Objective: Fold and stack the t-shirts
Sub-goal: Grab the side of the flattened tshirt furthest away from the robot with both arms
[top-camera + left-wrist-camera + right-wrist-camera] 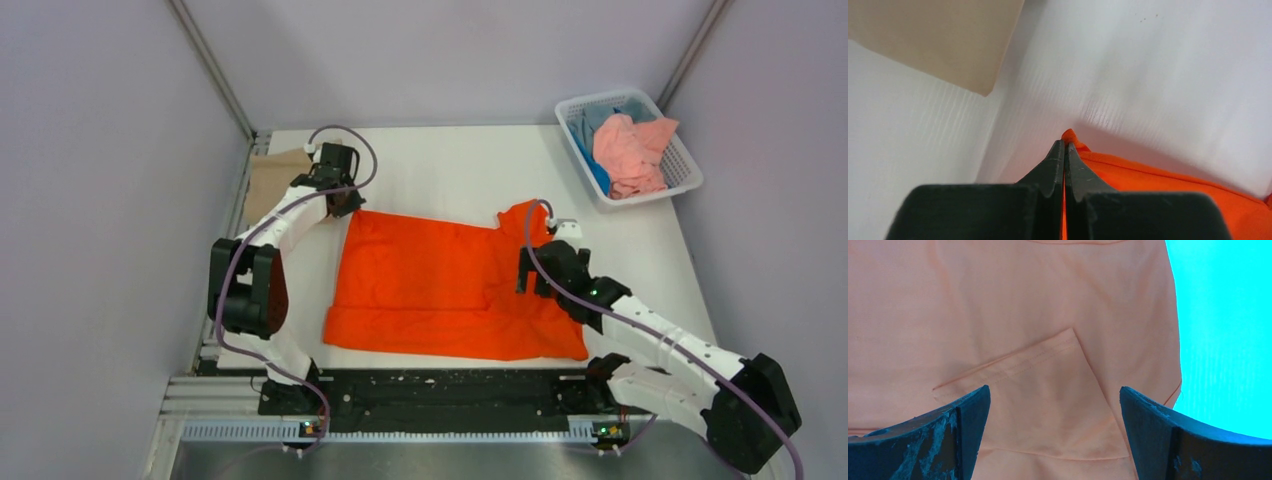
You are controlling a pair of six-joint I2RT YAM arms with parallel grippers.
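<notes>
A bright orange t-shirt [440, 285] lies spread flat across the middle of the table. My left gripper [343, 203] is at its far left corner, shut on that corner of the orange t-shirt [1148, 180]; cloth shows between the left gripper [1065, 145] jaws. My right gripper [532, 272] hovers over the shirt's right side, open, with nothing between its fingers. In the right wrist view the orange t-shirt [1013, 315] looks washed-out peach, with a folded sleeve under the right gripper [1054, 397]. A folded tan-beige t-shirt [272, 172] lies at the table's far left.
A white plastic lattice basket [685, 165] stands at the back right, holding a crumpled salmon-pink t-shirt [630, 150] and a blue one [598, 172]. The tan-beige t-shirt [938, 40] shows at the upper left of the left wrist view. Grey walls enclose the table on three sides.
</notes>
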